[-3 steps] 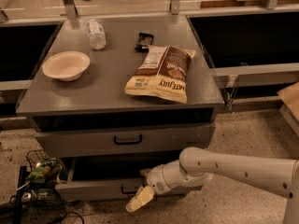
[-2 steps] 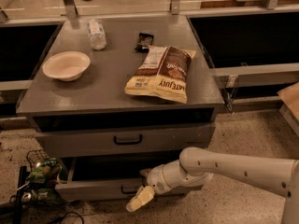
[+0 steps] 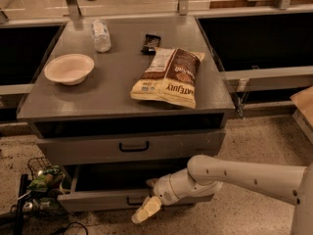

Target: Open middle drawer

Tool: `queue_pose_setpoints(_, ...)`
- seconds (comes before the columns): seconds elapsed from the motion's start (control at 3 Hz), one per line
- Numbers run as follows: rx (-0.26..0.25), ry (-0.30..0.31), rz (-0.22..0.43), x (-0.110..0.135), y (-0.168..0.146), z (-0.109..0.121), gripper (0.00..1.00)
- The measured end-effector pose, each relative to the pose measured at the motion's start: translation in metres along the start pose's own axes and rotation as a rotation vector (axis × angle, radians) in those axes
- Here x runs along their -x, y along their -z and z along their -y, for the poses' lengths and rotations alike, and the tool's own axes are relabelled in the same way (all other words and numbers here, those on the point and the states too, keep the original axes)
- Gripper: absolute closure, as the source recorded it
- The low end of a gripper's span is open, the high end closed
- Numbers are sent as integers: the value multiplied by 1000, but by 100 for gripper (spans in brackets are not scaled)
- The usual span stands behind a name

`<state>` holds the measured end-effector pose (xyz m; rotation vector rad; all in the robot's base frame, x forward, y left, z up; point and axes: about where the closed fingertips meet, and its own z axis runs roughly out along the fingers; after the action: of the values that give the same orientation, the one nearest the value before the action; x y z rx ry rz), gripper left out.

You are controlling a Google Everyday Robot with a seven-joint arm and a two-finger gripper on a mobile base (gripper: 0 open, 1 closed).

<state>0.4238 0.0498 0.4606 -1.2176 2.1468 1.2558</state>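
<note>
The middle drawer (image 3: 98,200) is the grey drawer low in the cabinet. It stands pulled out, its dark inside showing above its low front panel. Its small black pull handle (image 3: 133,200) is partly covered. My gripper (image 3: 145,210) is at the end of the white arm (image 3: 244,177), which reaches in from the right. The gripper sits right against the drawer front, beside and just below the handle. The drawer above (image 3: 132,147) is pushed in and has its own black handle.
On the cabinet top (image 3: 112,89) lie a white bowl (image 3: 69,68), a plastic bottle (image 3: 101,35), a dark snack bar (image 3: 150,42) and a chip bag (image 3: 168,76). A cart with green things and cables (image 3: 41,185) stands at the lower left. Dark counters flank the cabinet.
</note>
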Motion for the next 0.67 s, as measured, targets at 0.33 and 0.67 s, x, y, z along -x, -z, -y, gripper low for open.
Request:
queue_pose_setpoints(0.33, 3, -3, 0, -1, 3, -5, 0)
queue_pose_setpoints(0.67, 9, -10, -3, -6, 4, -11, 0)
